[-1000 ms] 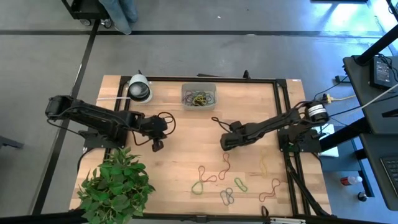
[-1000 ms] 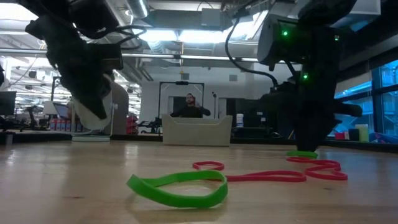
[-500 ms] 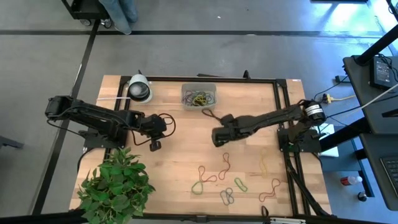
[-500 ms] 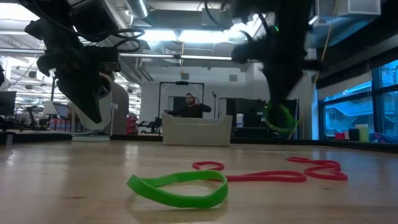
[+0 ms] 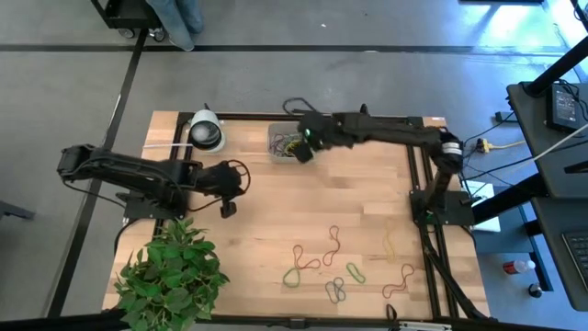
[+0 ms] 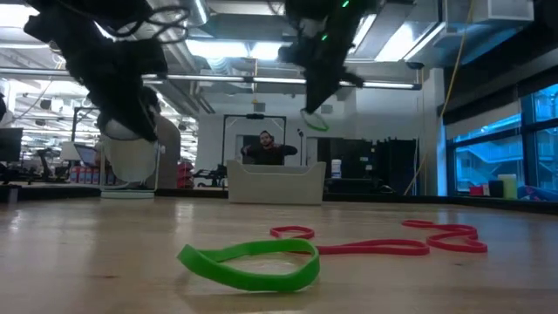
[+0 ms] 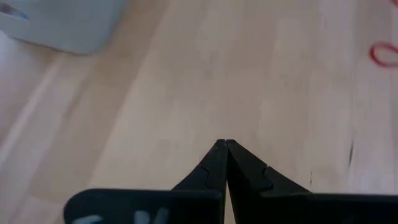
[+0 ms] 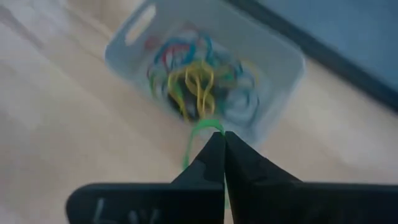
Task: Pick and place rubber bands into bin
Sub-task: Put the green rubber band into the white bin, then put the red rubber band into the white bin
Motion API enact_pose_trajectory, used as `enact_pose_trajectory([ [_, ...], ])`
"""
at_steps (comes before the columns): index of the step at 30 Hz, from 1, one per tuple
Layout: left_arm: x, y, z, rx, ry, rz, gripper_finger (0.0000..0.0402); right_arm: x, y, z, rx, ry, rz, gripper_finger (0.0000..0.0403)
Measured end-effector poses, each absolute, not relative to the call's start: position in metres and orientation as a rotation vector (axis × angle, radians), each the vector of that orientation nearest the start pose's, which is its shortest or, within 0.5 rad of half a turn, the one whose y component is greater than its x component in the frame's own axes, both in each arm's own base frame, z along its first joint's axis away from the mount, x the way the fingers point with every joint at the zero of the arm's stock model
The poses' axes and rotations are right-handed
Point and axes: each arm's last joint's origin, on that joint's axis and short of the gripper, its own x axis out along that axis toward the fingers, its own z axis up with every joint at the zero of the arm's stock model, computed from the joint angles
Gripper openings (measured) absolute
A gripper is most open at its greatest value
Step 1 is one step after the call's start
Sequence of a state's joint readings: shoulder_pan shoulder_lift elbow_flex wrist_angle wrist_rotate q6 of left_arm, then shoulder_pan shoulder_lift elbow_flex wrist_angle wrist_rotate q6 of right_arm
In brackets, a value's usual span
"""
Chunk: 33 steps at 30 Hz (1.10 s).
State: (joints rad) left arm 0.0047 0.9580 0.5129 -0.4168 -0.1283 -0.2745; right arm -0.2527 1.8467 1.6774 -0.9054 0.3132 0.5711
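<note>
You get even, bright overhead light on the surface (image 5: pixel 276 211), with soft, short shadows. In the low view, ceiling lamps (image 6: pixel 235 48) glare and the arms go to near silhouettes; windows (image 6: pixel 523 131) glow blue. The right wrist view is blurred, smearing the bin (image 8: pixel 205 68) beyond the pincer (image 8: pixel 219 140). The left wrist view looks soft.

Table (image 5: pixel 276 221) pale matt wood; bin (image 8: pixel 273 68) translucent plastic; rubber bands (image 6: pixel 253 264) seemingly smooth rubber.

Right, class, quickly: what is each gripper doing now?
Left gripper: shut, empty.
Right gripper: shut on a green rubber band, above the bin.
</note>
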Motion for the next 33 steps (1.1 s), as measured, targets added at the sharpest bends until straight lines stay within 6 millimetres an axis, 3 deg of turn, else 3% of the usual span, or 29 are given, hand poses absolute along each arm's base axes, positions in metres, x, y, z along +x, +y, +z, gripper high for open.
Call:
enact_pose_trajectory([
  [7, 0.168, 0.013, 0.210, -0.256, 0.724, 0.337, 0.0001, 0.404, -0.169, 0.248, 0.374, 1.053, -0.736, 0.0000],
  [14, 0.164, 0.018, 0.213, -0.310, 0.686, 0.391, 0.0001, 0.414, -0.196, 0.195, 0.367, 1.194, -0.728, 0.0015],
  [19, 0.164, 0.018, 0.213, -0.334, 0.677, 0.419, 0.0001, 0.413, -0.196, 0.190, 0.335, 1.228, -0.703, 0.0053],
  [27, 0.164, 0.019, 0.214, -0.350, 0.670, 0.438, 0.0001, 0.409, -0.195, 0.199, 0.339, 1.237, -0.694, 0.0130],
  [33, 0.164, 0.018, 0.213, -0.361, 0.673, 0.424, 0.0001, 0.405, -0.191, 0.204, 0.373, 1.289, -0.652, 0.0159],
])
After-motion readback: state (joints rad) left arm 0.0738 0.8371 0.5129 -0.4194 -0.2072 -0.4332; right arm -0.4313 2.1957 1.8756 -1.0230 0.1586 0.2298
